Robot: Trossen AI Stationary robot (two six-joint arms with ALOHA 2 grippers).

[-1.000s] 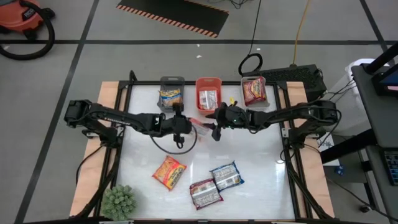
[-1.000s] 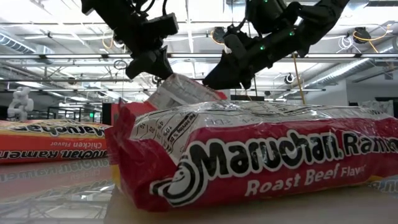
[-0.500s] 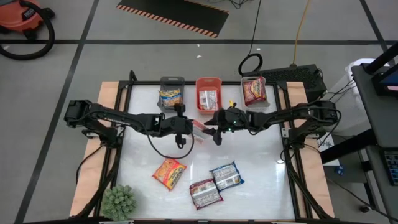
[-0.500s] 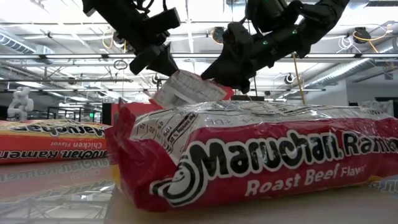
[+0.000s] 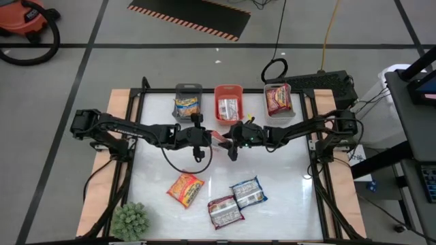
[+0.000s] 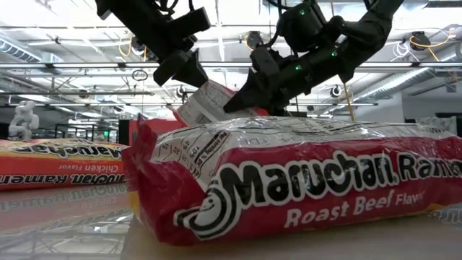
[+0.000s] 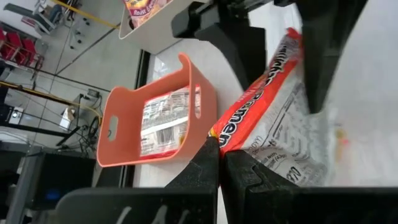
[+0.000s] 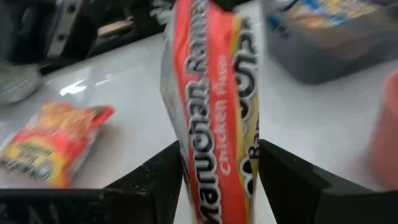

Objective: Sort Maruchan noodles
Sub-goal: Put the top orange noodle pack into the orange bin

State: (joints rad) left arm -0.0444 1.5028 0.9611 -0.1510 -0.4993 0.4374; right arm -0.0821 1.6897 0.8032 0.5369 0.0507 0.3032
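Left gripper (image 7: 219, 163) pinched on edge of chicken ramen packet (image 5: 219, 139), held aloft just before orange bin (image 5: 228, 102). Right gripper (image 8: 219, 180) spread around packet's opposite end, apparently positioned for handover.

Three bins (image 5: 228, 103) behind; three packets (image 5: 225, 202) lie in front.

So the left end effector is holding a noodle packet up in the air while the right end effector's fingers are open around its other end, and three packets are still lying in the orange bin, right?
Not quite. The high view shows the three loose packets lying on the white table, not in the orange bin. The rest holds: the left end effector pinches the held packet, and the right end effector is open around its other end.
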